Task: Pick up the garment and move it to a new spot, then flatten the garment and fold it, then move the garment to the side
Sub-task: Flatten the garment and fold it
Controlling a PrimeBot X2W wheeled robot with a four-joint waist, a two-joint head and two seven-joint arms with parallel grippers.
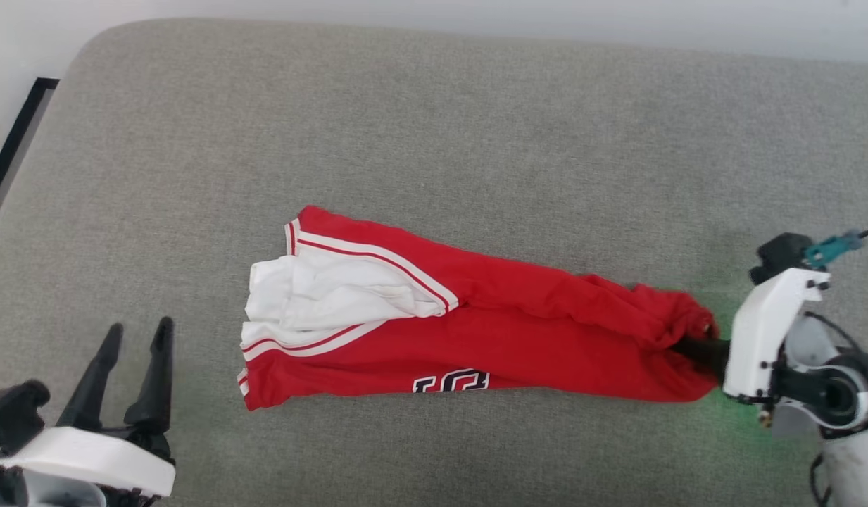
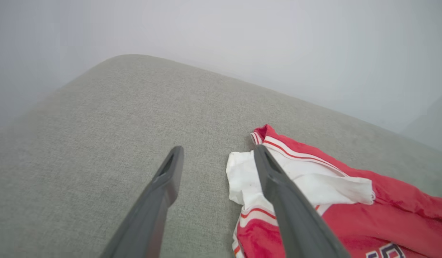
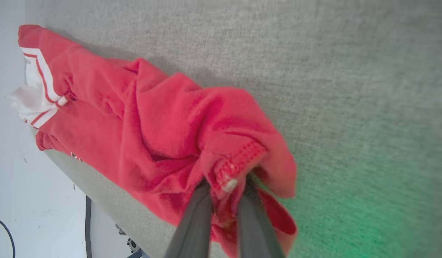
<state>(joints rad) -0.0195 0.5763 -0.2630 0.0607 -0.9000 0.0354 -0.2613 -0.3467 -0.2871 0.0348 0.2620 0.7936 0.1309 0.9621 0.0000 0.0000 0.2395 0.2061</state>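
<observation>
Red garment with a white section and red-white striped trim lies bunched into one long strip across the grey fabric-covered worktop in the head view. One garment counted, two claws. The white end points to the robot's left. The narrowed red end reaches the right claw, whose dark fingers are buried in the cloth there. Partial black, white-outlined lettering shows at the near edge. The left claw sits at lower left, apart from the garment, fingers spread and holding nothing.

Left wrist view: the left claw is spread wide and empty over the worktop. The garment lies partly behind one finger, white end nearest; contact cannot be determined.

Right wrist view: the right claw is pinched tight on a stitched red hem of the garment, which trails away to the upper left over the worktop. A green glow tints the fabric at lower right.
</observation>
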